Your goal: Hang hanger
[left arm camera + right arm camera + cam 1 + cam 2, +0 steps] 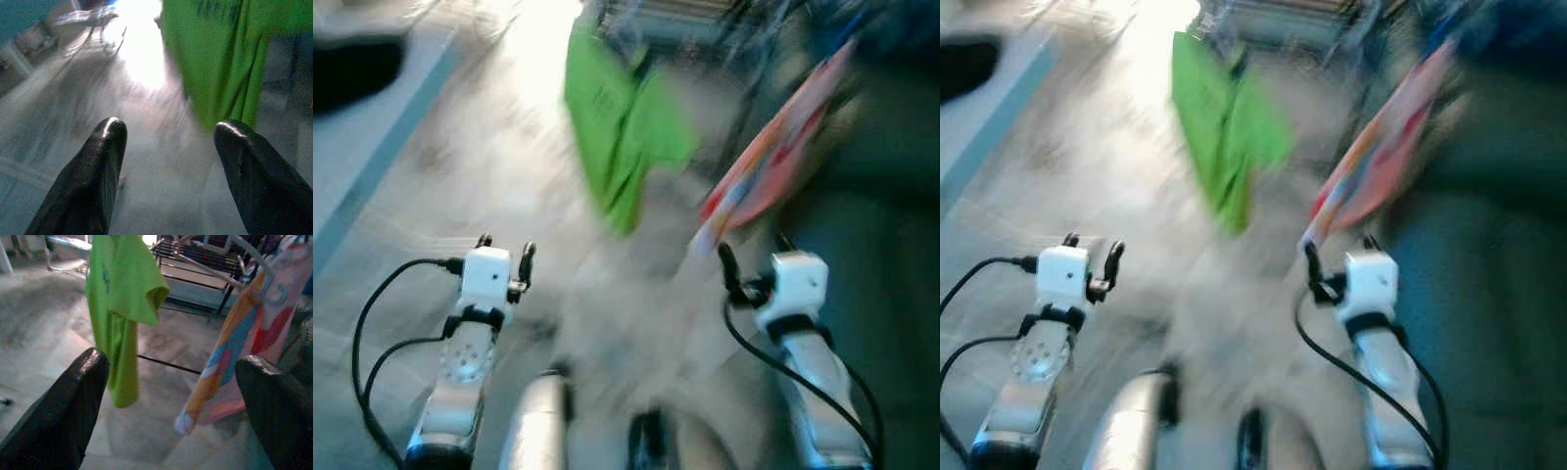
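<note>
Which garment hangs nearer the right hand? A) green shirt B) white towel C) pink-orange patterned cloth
C: in the head view the pink-orange patterned cloth hangs just above the right hand, while the green shirt hangs further toward the robot's left.

A green T-shirt (122, 298) hung beside a pink, orange and blue patterned garment (244, 357), both over the grey floor (44, 333), a metal rack (195, 259) behind.

Blurred green shirt (625, 127) hanging, multicoloured cloth (773, 157) beside it, two silver arms below
</note>
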Robot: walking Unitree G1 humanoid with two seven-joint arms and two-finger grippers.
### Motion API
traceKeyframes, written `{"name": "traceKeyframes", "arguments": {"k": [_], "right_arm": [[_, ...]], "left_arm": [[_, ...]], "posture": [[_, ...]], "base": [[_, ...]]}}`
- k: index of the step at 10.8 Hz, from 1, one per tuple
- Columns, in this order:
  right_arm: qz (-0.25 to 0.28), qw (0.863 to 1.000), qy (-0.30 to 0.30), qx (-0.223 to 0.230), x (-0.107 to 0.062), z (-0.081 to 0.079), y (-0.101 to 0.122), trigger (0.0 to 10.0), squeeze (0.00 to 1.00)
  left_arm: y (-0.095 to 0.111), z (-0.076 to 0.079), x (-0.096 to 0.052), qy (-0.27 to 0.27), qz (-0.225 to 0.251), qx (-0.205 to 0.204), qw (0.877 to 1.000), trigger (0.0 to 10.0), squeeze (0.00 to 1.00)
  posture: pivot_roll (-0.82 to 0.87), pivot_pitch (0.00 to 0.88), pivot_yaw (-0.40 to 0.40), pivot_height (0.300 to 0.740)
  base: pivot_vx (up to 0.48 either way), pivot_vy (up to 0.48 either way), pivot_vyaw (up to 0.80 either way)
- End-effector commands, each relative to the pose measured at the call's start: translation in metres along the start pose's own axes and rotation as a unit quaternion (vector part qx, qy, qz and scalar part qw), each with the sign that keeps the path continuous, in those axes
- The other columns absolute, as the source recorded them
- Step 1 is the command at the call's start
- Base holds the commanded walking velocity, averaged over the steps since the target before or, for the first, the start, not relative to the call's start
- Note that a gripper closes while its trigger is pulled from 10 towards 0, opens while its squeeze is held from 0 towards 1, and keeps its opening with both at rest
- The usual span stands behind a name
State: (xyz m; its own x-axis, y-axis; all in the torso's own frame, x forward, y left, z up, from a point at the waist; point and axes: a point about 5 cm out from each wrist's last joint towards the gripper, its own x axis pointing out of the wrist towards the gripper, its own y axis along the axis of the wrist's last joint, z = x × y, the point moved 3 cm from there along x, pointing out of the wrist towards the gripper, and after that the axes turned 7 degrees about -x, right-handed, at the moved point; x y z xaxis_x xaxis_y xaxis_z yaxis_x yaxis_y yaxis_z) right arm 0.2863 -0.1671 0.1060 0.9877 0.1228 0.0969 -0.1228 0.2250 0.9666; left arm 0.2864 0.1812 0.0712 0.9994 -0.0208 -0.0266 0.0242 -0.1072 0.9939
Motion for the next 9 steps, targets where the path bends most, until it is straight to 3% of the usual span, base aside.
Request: {"name": "traceKeyframes", "arguments": {"k": [1,5,7,9], "right_arm": [[-0.022,1.000,-0.012,-0.007,-0.011,0.006,-0.012,10.0,0.09],[-0.026,0.999,-0.024,-0.006,-0.007,0.009,-0.016,10.0,0.09],[-0.030,0.999,-0.041,0.002,-0.004,0.015,-0.018,10.0,0.02],[-0.029,0.998,-0.050,-0.007,0.001,0.018,-0.023,10.0,0.00]], "left_arm": [[-0.001,0.006,0.000,-0.008,-0.001,0.000,1.000,10.0,0.00],[-0.001,0.000,-0.002,0.006,0.003,0.001,1.000,10.0,0.00],[-0.003,-0.003,-0.005,0.028,0.005,0.012,1.000,10.0,0.00],[0.011,-0.021,0.006,0.082,0.043,0.034,0.995,10.0,0.00]], "posture": [[-0.01,0.249,-0.044,0.740],[0.01,0.225,-0.046,0.740],[0.02,0.199,-0.040,0.740],[0.03,0.162,-0.034,0.740]], "base": [[0.000,0.000,0.00],[0.000,0.000,0.00],[0.000,0.000,0.00],[0.000,0.000,0.00]]}}
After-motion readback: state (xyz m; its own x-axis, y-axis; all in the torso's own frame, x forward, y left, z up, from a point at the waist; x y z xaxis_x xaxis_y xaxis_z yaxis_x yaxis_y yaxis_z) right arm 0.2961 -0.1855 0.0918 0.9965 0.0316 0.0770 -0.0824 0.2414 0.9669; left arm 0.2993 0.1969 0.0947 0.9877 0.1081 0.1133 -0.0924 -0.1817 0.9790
